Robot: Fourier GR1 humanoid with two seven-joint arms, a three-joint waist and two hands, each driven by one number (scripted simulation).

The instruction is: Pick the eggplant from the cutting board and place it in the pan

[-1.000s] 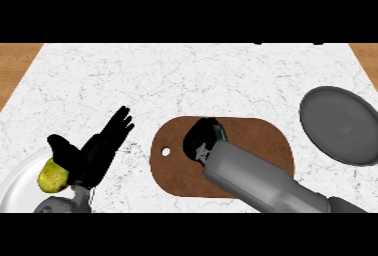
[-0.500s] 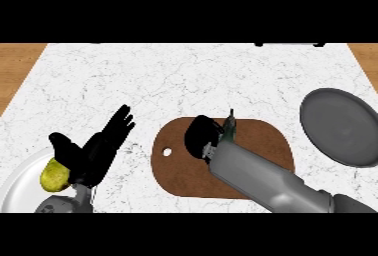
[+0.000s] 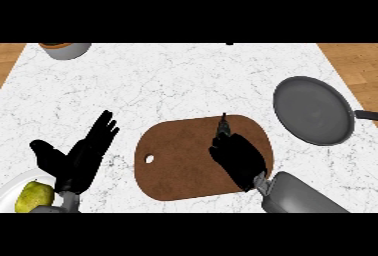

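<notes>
While the eggplant [image 3: 223, 125] shows only as a thin dark tip poking out past the fingers of the right hand [image 3: 236, 157], the rest of it seems to be hidden under that hand, which lies over the right half of the cutting board [image 3: 177, 160] with its fingers curled down as if closed round the vegetable. I judge the step in hand to be the pick itself, not yet a carry, since the hand sits low on the board. To do it well, the hand should close fully round the body rather than the narrow tip, rise straight up until it is free of the wood, then travel to its right and forward toward the pan [image 3: 314, 110], which lies well apart from the board, its handle [image 3: 366, 115] pointing away to the right. Lowering into the middle of the pan would keep the eggplant from rolling over the low rim. On the other side, the left hand [image 3: 77, 157] rests open, fingers spread and straight, holding nothing, just beside a white plate [image 3: 10, 192] bearing a pear [image 3: 33, 196]. Everything sits on a white marble counter [image 3: 170, 75]; a bowl [image 3: 65, 48] stands at its far left, and wooden flooring [image 3: 354, 55] shows beyond the edges.
</notes>
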